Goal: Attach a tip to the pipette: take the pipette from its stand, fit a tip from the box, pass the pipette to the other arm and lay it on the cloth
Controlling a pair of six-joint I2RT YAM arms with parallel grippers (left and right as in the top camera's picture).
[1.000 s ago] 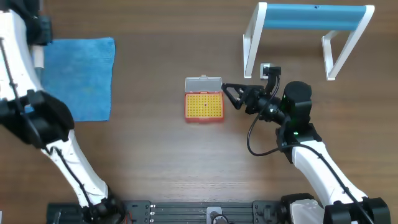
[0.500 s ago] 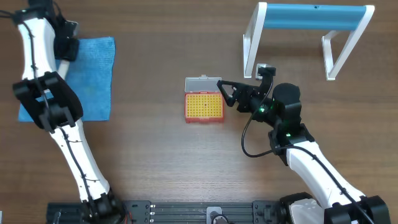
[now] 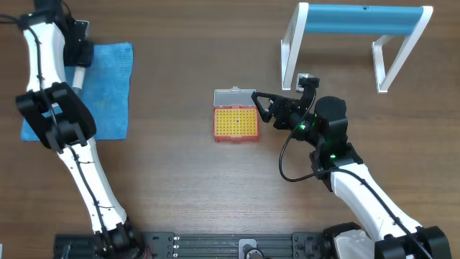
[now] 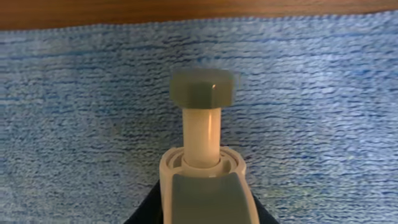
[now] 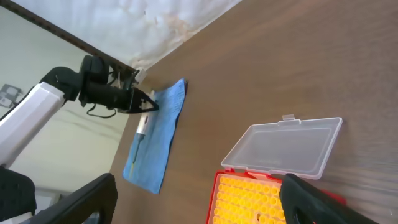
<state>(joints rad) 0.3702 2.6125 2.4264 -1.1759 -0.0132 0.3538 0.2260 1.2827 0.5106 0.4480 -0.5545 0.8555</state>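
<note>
The white pipette (image 3: 77, 74) lies level in my left gripper (image 3: 77, 56), which is shut on it above the blue cloth (image 3: 108, 86) at the table's far left. Its grey plunger knob (image 4: 202, 87) and white body (image 4: 202, 186) stand over the cloth (image 4: 323, 93) in the left wrist view. From the right wrist view the pipette (image 5: 142, 124) is level, tip end close above the cloth (image 5: 158, 146). My right gripper (image 3: 263, 108) is open beside the tip box (image 3: 236, 122), nothing between its fingers (image 5: 326, 199). The box's clear lid (image 5: 283, 149) lies open.
The white and blue pipette stand (image 3: 359, 18) is at the back right, with nothing hanging on it. Bare wooden table (image 3: 180, 187) lies between the cloth and the tip box and across the front.
My left arm swung in from the left edge and carried the pipette over the cloth, then lowered it a long way. The right gripper shifted a little left, toward the tip box.
</note>
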